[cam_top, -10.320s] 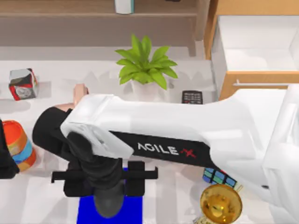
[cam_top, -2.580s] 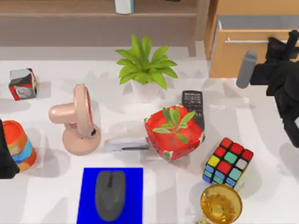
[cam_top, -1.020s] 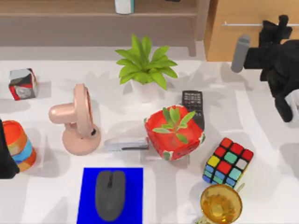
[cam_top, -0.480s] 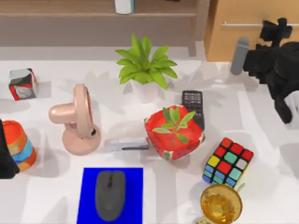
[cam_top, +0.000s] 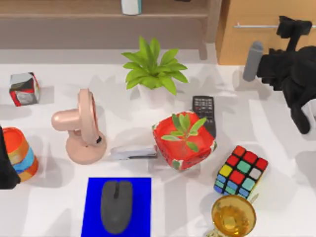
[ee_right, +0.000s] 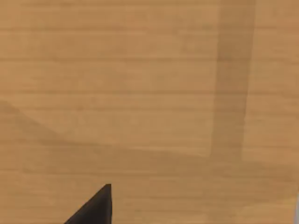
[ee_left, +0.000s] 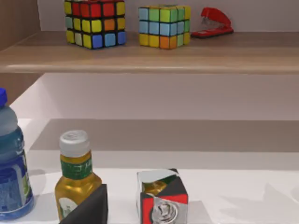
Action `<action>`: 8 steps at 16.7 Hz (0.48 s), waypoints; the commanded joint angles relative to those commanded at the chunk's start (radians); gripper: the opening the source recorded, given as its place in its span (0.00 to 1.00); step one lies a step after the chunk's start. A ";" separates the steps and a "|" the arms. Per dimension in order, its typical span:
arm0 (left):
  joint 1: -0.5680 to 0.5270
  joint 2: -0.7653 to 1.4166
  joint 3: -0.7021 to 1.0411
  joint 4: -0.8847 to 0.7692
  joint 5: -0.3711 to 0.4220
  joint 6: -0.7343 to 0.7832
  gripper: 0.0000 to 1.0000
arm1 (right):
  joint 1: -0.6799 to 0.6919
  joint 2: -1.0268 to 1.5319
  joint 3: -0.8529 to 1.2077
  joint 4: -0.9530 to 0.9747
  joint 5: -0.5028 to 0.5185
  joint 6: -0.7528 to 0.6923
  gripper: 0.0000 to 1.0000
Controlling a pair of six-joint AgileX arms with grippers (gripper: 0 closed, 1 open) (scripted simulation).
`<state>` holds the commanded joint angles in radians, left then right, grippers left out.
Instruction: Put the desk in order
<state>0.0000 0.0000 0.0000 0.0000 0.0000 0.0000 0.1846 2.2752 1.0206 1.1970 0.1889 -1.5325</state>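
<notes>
The desk (cam_top: pixel 276 148) is a broad white tabletop with a light-wood shelf (cam_top: pixel 98 15) along the back and a wooden drawer (cam_top: pixel 247 47) at the back right. The drawer front sits flush and shut, its thin metal handle (cam_top: pixel 256 25) showing. My right gripper (cam_top: pixel 291 28) hovers at the drawer front by the handle's right end, and plain wood (ee_right: pixel 140 93) fills the right wrist view close up. My left arm (cam_top: pixel 6 170) stays parked at the table's left edge beside a striped cup (cam_top: pixel 19 153).
A grey mouse (cam_top: pixel 116 205) lies on a blue mat (cam_top: pixel 140 197). Around it stand a pink fan (cam_top: pixel 81 128), stapler (cam_top: pixel 133 153), red plant pot (cam_top: pixel 183 143), remote (cam_top: pixel 203 108), puzzle cube (cam_top: pixel 241 170), gold cup (cam_top: pixel 233 215), leafy plant (cam_top: pixel 153 71) and small cube (cam_top: pixel 23 89). Bottles (ee_left: pixel 77 177) stand below a shelf.
The open drawer has been pushed shut. My right arm left the mat, where the mouse now lies, for the drawer front. Over the last second it has barely moved.
</notes>
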 joint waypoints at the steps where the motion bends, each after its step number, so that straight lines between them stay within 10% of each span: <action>1: 0.000 0.000 0.000 0.000 0.000 0.000 1.00 | 0.004 -0.008 -0.018 0.005 -0.002 0.002 1.00; 8: 0.000 0.000 0.000 0.000 0.000 0.000 1.00 | 0.008 -0.049 -0.121 0.074 0.023 -0.006 1.00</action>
<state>0.0000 0.0000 0.0000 0.0000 0.0000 0.0000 0.1926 2.2261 0.8991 1.2707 0.2119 -1.5384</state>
